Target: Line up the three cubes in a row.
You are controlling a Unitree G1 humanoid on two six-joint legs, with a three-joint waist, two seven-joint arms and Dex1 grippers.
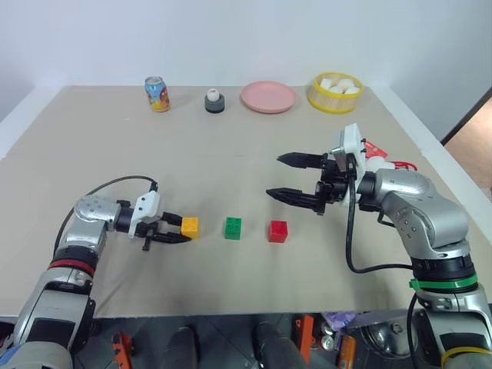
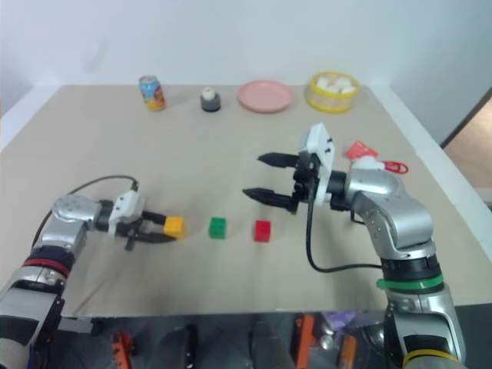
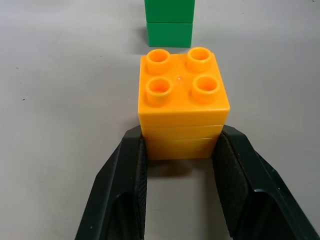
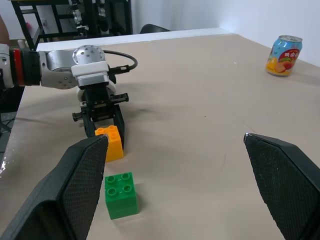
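Three studded cubes sit in a row near the table's front. The yellow-orange cube point(image 1: 190, 227) is on the left, the green cube point(image 1: 232, 227) in the middle, and the red cube point(image 1: 277, 231) on the right. My left gripper point(image 1: 181, 230) is shut on the yellow-orange cube point(image 3: 182, 100), and its black fingers point(image 3: 125, 185) press the cube's near sides as it rests on the table. My right gripper point(image 1: 273, 175) hangs open above the table, beyond and to the right of the red cube, with nothing between its fingers.
Along the far edge stand a soda can point(image 1: 157, 94), a small grey and white object point(image 1: 214, 101), a pink plate point(image 1: 268, 97) and a yellow tub point(image 1: 335, 92) of white chunks. A white toy with a red tag point(image 1: 377, 150) lies behind my right wrist.
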